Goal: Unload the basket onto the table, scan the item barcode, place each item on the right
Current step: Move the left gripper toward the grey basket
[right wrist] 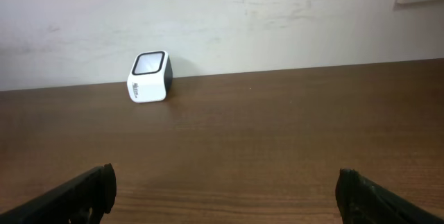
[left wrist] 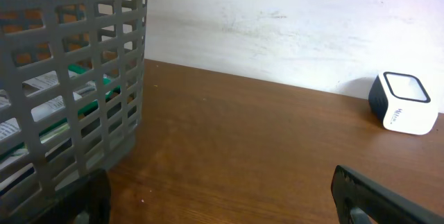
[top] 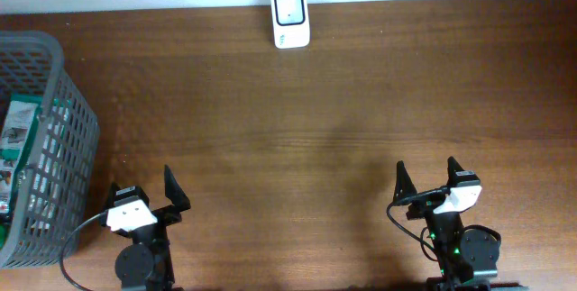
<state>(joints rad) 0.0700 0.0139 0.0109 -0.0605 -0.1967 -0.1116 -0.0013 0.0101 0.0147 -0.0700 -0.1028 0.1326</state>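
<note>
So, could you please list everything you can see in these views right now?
table: one, brown wood, under everything
basket: one, grey mesh, far left
packets: count unclear, white and green, inside the basket
scanner: one, white with dark sides, far edge, middle
wall: one, white, behind the table
left gripper: one, black and white, near edge left, jaws open, empty
right gripper: one, black and white, near edge right, jaws open, empty

Barcode scanner [top: 290,18]: white body, dark sides, square window; is standing at the far edge of the table [top: 315,129]. Item: green-and-white printed packet [top: 18,131]; is lying inside the grey mesh basket [top: 72,129], far left.
</note>
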